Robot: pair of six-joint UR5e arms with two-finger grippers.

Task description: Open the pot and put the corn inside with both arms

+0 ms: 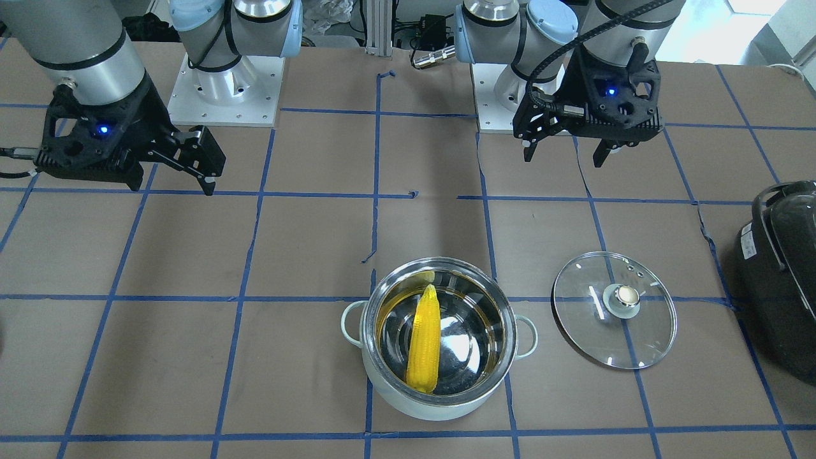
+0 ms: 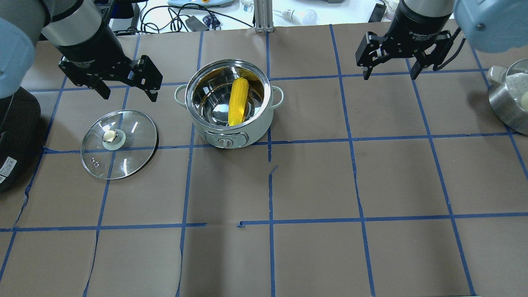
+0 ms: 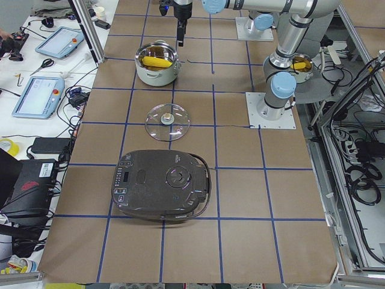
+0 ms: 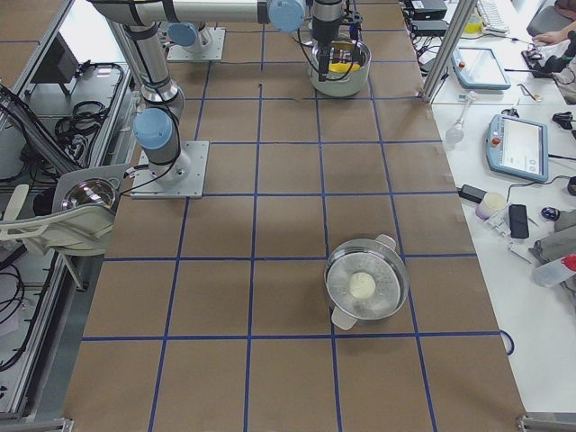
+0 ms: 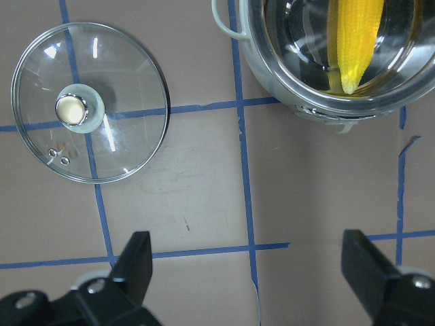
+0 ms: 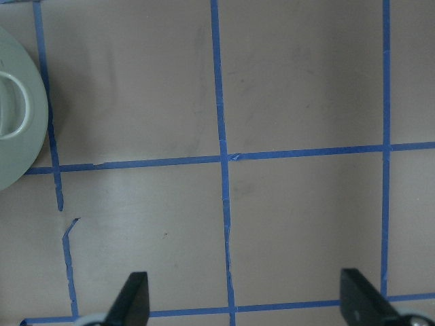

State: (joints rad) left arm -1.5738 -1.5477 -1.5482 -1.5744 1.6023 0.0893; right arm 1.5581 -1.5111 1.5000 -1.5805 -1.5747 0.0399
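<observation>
The pale-green pot (image 1: 440,408) stands open on the table, with the yellow corn (image 1: 426,338) lying inside on its steel bottom. It also shows in the overhead view (image 2: 247,132) with the corn (image 2: 238,101). The glass lid (image 1: 593,331) lies flat on the table beside the pot, knob up, on the robot's left (image 2: 128,156). My left gripper (image 2: 129,95) is open and empty, hovering behind the lid; its wrist view shows the lid (image 5: 122,136) and the corn (image 5: 357,41). My right gripper (image 2: 390,76) is open and empty, well to the pot's right.
A large black appliance (image 1: 781,287) sits at the table's end beyond the lid. A second steel pot (image 2: 509,103) holding a white item stands at the far right. Blue tape lines grid the brown table.
</observation>
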